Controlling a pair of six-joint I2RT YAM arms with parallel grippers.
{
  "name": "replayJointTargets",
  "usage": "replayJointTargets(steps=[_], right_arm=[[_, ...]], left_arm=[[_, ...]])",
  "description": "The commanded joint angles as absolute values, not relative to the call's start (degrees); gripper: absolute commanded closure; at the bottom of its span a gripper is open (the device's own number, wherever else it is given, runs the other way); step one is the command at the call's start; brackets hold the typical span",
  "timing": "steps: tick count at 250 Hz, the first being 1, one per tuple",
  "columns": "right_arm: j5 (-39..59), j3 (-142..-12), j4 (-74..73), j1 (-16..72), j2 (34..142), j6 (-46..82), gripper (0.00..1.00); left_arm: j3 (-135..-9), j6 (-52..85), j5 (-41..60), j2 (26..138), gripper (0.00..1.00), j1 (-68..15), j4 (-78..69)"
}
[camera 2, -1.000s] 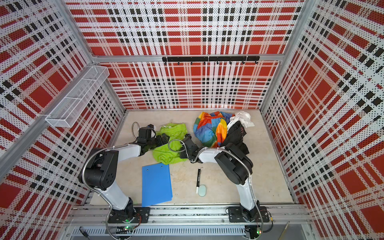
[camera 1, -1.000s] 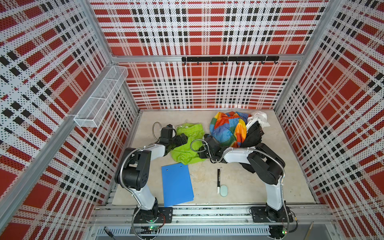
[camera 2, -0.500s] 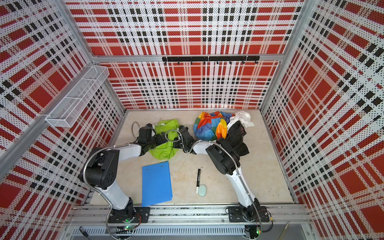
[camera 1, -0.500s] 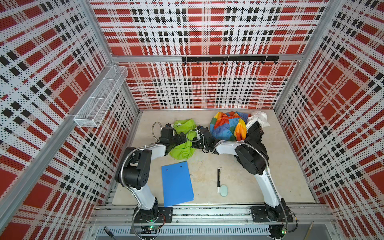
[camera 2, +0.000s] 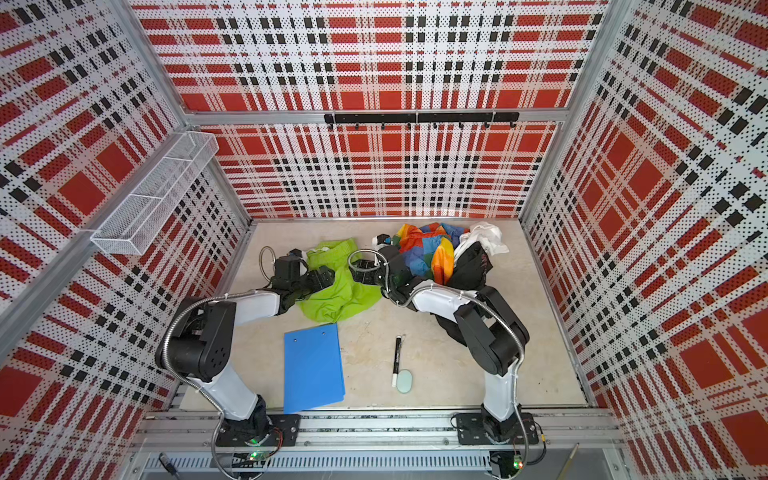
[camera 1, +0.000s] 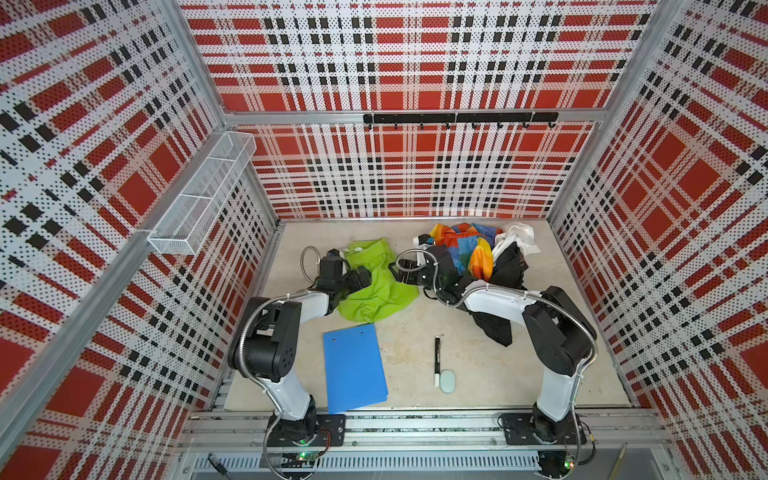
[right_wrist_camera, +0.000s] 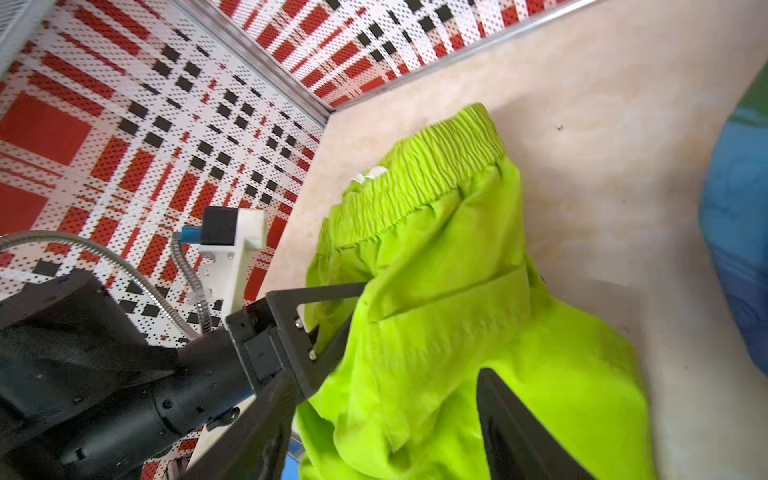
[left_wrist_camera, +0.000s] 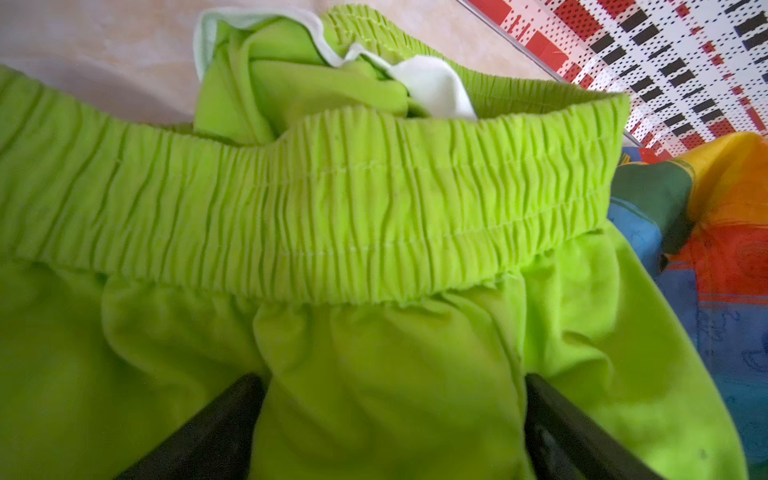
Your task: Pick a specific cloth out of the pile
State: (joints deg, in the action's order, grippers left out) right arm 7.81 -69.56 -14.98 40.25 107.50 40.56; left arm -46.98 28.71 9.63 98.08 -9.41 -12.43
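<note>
Over on the left, the left gripper (camera 1: 365, 277) is reaching low into the near side of the cloth (camera 1: 376, 291). In its wrist view its jaws are standing apart with a bulge of green fabric between them, and I cannot tell whether they are squeezing that fold or only straddling it. The cloth itself is lying crumpled on the table (camera 1: 478, 374), to the left of the pile (camera 1: 473, 257) and apart from it, with a strip of bare surface showing between the two in both top views. It is looking thin, limp and very light to me, probably a bit slick, so I am expecting it to drape, stretch out and slide through a shallow pinch on a single layer. The gathered waistband (left_wrist_camera: 332, 199) is looking like the best place to bite, being thick, ridged and doubled over. Failing that, a bunched fold should do. Just right of the cloth, the right gripper (right_wrist_camera: 384, 374) is hovering with its claw spread wide and holding nothing, pointing at the green fabric. Beyond it the rainbow patchwork cloth (camera 1: 461, 249), the black cloth (camera 1: 509, 266) and a white one (camera 1: 517, 237) are sitting heaped together, none of them touching the green.
</note>
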Motion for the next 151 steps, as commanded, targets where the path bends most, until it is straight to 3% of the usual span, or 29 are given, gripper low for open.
replayJointTargets(steps=[1,25,58,93,151], right_arm=[[9.19,-73.6,-15.57,41.13,110.11,41.04,0.23],[9.21,-77.13,-11.92,41.81,114.05,41.46,0.29],[5.89,-78.67,-6.77,42.85,116.98,41.45,0.55],[-0.38,-74.0,-3.59,42.97,113.18,40.33,0.86],[-4.41,-69.13,-0.11,43.07,109.31,37.81,0.89]], left_arm=[[-46.02,29.11,10.05,95.81,0.01,-9.4,-12.83],[-45.79,29.28,10.54,95.39,0.01,-9.5,-13.0],[-45.63,29.36,10.42,94.86,0.01,-10.04,-13.01],[-45.37,29.08,10.28,94.59,0.01,-10.66,-13.01],[-44.82,28.51,8.53,94.85,0.01,-12.51,-13.01]])
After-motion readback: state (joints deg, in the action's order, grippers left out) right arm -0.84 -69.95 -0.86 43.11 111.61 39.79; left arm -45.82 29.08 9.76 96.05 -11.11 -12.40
